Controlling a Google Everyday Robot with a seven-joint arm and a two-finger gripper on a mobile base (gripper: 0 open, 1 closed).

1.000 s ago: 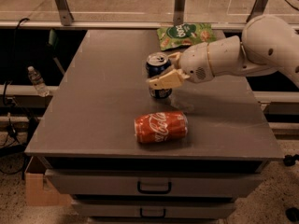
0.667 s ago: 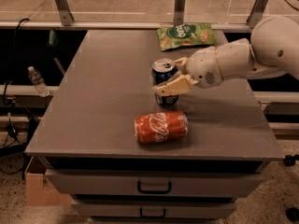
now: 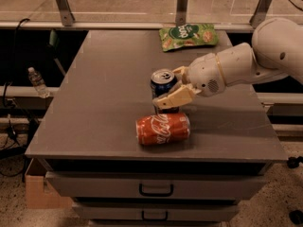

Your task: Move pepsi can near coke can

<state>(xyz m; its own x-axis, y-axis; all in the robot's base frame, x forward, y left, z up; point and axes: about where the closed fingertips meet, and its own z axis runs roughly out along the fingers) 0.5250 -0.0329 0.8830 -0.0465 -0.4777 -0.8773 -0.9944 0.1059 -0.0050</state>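
The dark blue pepsi can point(image 3: 162, 82) with a silver top stands upright near the middle of the grey table point(image 3: 109, 93). My gripper point(image 3: 171, 90) reaches in from the right and is opening around the can, one finger point(image 3: 173, 98) across its front and the other behind it. The red coke can point(image 3: 163, 128) lies on its side just in front of the pepsi can, close to the table's front edge. The two cans are nearly touching.
A green snack bag point(image 3: 188, 35) lies at the table's far edge. My white arm point(image 3: 246, 63) spans the right side of the table. Drawers point(image 3: 156, 189) sit below the front edge. A plastic bottle point(image 3: 37, 82) stands off the table at left.
My gripper has carried the pepsi can forward, toward the coke can. The coke can has not moved.
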